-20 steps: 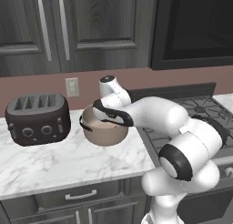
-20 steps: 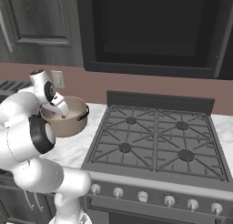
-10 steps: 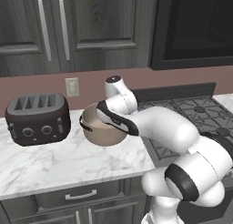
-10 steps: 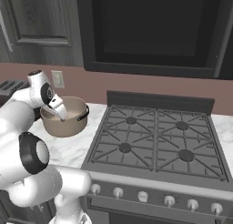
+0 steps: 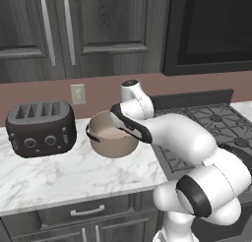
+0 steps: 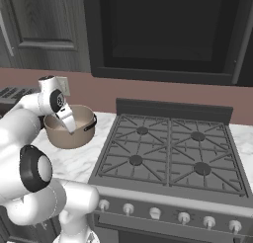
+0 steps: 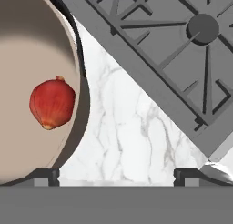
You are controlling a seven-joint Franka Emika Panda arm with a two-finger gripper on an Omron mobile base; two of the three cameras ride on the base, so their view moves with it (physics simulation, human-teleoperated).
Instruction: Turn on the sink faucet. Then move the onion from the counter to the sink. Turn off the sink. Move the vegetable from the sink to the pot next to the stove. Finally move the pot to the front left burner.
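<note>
One step of the task is remaining, by the look of things: the onion (image 7: 52, 104) is lying inside the pot (image 5: 112, 136), apart from the gripper (image 7: 116, 175), so only the carry to the front left burner (image 6: 136, 160) seems left. Compared with a second ago, the arm is now reaching further over the pot toward the stove (image 6: 170, 153), and the hand is sitting above the pot's stove-side rim instead of over its middle. That shift suggests the drop is finished and the hand is lining up for a hold on the pot.

The jaws are standing spread wide and empty, with both dark fingertips (image 7: 45, 175) showing nothing between them.

Relative to the pot, a strip of bare counter (image 7: 132, 136) is lying between its rim and the stove's edge, so the two are near but not touching. The toaster (image 5: 40, 128) is standing just beside the pot on its far side from the stove. Lifting the pot over the raised grates is probably calling for a clear rise first.
</note>
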